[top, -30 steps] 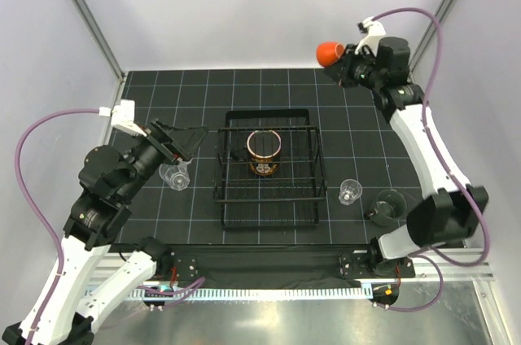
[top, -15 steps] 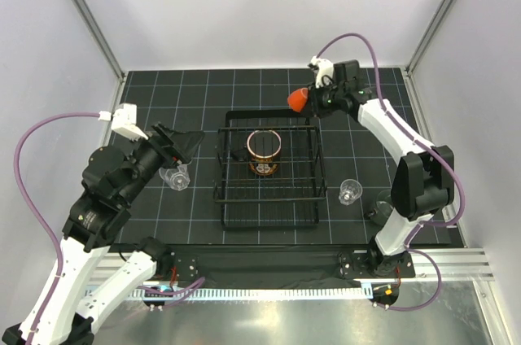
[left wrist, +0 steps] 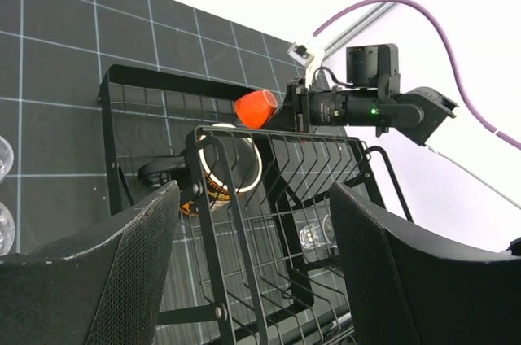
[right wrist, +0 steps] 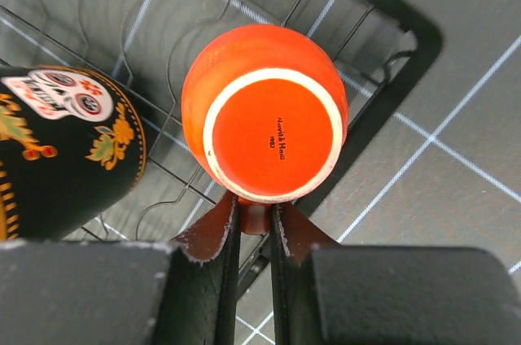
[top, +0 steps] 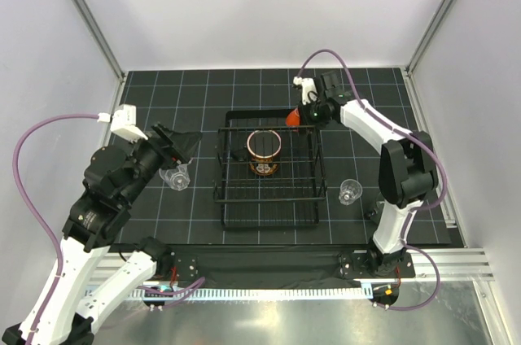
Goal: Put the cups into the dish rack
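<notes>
The right gripper (top: pixel 303 115) is narrowly closed on the small orange cup (top: pixel 291 116), pinching one edge of it between its fingers (right wrist: pixel 218 227). The cup hangs over the far right part of the dish rack (top: pixel 269 198), close to the rack's far rim, and does not appear to rest on the wires. In the right wrist view the orange cup (right wrist: pixel 264 121) shows its flat base with a pale ring round it. In the left wrist view it is tipped on its side, with its mouth pointing away from the right gripper.

The large mug (top: pixel 264 152) stands inside the rack in its far half, near the middle. Its dark outside shows a painted skull and flowers in the right wrist view. It is just to the left of the orange cup and apart from it.

The left gripper (top: pixel 186 143) is spread wide and holds nothing. It hovers over the bench (top: pixel 163 93) to the left of the rack, and its fingers (left wrist: pixel 130 280) point towards the rack. A small clear cup (top: pixel 175 176) stands on the bench just on the near side of this gripper, outside the rack. Another clear cup (top: pixel 350 191) stands on the bench to the right of the rack, near its near right corner.
</notes>
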Robot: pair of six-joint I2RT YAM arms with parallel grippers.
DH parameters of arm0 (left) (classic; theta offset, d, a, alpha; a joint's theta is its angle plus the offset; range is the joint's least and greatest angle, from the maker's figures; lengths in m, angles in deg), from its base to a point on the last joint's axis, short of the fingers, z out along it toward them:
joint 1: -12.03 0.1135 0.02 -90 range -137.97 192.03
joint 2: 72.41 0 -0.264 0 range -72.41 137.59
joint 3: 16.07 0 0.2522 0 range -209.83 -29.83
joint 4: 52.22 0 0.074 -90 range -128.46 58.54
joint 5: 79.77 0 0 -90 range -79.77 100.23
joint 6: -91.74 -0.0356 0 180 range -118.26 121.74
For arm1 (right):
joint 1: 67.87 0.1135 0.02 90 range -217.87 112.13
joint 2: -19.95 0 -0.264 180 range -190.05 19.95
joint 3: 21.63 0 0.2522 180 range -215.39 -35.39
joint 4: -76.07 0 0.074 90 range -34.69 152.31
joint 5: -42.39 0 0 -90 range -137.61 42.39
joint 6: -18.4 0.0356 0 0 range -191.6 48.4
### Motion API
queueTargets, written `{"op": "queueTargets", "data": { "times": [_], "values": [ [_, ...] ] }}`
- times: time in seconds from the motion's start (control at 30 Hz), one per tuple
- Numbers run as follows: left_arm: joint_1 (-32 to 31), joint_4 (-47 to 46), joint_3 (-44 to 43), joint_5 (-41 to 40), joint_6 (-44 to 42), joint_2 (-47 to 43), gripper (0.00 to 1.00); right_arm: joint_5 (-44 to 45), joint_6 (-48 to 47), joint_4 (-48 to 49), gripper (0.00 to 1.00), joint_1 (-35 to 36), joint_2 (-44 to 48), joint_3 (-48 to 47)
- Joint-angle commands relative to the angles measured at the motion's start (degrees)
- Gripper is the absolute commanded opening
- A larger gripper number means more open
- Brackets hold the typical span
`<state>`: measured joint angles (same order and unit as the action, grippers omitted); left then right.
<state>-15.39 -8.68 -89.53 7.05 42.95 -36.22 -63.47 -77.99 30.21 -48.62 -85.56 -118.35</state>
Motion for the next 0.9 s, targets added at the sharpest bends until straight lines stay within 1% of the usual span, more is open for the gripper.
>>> {"op": "queueTargets", "data": {
  "times": [0.0,0.13,0.43,0.87],
  "values": [
    [-0.1,0.5,-1.9,-1.4,-1.5,-0.4,0.73,2.4,-2.0,0.5,0.04,2.0,-0.2,-2.9],
    [-0.1,0.9,-2.2,-1.5,-1.5,-0.1,0.73,3.7,-2.1,-0.5,0.04,2.5,-2.1,-3.5],
    [-0.2,1.7,-3.2,-1.4,-1.5,0.6,0.73,11.5,-2.0,-1.1,0.04,4.5,-4.8,-4.4],
    [-0.1,2.4,-3.6,-1.6,-1.3,1.0,0.73,9.5,-1.8,-1.4,0.12,4.8,-7.2,-4.2]
  ]
}}
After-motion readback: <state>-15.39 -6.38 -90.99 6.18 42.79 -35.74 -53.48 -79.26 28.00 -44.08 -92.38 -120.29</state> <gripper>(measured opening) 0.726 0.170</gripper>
